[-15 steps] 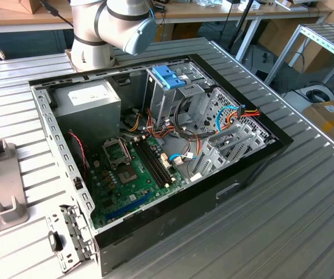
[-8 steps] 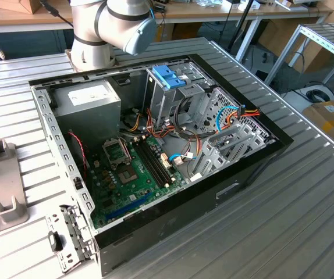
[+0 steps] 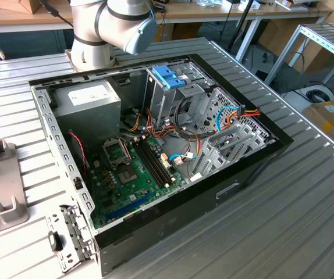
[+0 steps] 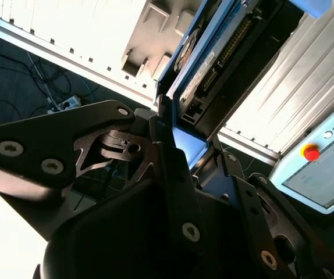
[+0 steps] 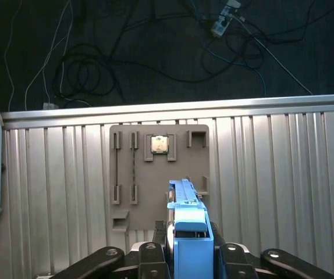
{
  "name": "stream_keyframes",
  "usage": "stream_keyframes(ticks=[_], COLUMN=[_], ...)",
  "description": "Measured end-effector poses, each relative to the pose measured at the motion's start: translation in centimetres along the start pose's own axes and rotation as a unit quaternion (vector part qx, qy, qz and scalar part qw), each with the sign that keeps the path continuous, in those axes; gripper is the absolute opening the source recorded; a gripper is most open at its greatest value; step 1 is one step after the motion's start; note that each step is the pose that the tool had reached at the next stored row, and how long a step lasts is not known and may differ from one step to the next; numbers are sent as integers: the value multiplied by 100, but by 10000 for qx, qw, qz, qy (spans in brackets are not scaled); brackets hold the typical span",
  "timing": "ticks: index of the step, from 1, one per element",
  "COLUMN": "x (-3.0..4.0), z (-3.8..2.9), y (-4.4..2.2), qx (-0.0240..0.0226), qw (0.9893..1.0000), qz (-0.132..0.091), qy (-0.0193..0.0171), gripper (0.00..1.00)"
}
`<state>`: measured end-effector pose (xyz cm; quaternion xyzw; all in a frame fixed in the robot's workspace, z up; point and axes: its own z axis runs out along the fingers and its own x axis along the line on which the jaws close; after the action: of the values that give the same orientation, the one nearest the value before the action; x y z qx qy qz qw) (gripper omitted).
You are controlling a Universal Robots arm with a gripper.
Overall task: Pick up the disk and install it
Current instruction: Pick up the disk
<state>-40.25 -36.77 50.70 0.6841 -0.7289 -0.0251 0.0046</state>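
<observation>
— Closest to the lens in both wrist views is the gripper [image 5: 189, 235], all black linkage bars and bolt heads. How do its jaws stand?

— Clamped on the disk [image 5: 188, 210]. It stands on edge between them, one jaw against each flat face, with its light blue bracket [image 5: 189, 224] turned toward the first wrist camera.

— And in the second wrist view?

— There the drive reaches away from the jaws, showing its dark body, a strip of white label and a row of connector pins, with blue plastic along the edges.

— What lies beyond it?

— A grey fixture tray [image 5: 155, 180] on the ribbed metal table [image 5: 272, 174], with a small square processor chip [image 5: 159, 144] seated in one recess. The drive points toward that tray. I cannot tell whether its far end touches it.

— Anything at the table's edge?

— A teach pendant [image 4: 324, 174] with a red button [image 4: 311, 153], and cables [image 5: 97, 64] on the dark floor past the table.

— The exterior view?

— An open computer case [image 3: 231, 186] lies on the table, with the robot arm [image 3: 109, 23] rising behind it. Inside are a green motherboard [image 3: 132, 174], a grey power supply box [image 3: 88, 102], a blue caddy handle [image 3: 170, 77] atop the drive cage, and orange wires [image 3: 245, 113]. The tray sits well apart from the case, at the exterior view's left.
</observation>
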Motion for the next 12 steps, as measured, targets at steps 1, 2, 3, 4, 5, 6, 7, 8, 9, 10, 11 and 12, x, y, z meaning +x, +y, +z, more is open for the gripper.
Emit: stream_keyframes(ticks=[1, 2, 3, 4, 5, 6, 7, 8, 9, 10, 11, 12], x=[2, 4, 7, 11, 13, 15, 16, 18, 19, 21, 22, 23], z=[1, 2, 4, 5, 6, 7, 8, 9, 9, 10, 11, 11], y=[-6, -10, -14, -24, -28, -33, -37, -41, -45, -51, -60, -65], qx=[0, 0, 1, 0, 1, 0, 0, 0, 0, 0, -1, 0], qw=[10000, 10000, 10000, 10000, 10000, 10000, 10000, 10000, 10000, 10000, 10000, 10000], qz=[0, 0, 0, 0, 0, 0, 0, 0, 0, 0, 0, 0], qy=[0, 0, 0, 0, 0, 0, 0, 0, 0, 0, 0, 0], gripper=[37, 37, 37, 37, 37, 37, 37, 37, 37, 37, 37, 37])
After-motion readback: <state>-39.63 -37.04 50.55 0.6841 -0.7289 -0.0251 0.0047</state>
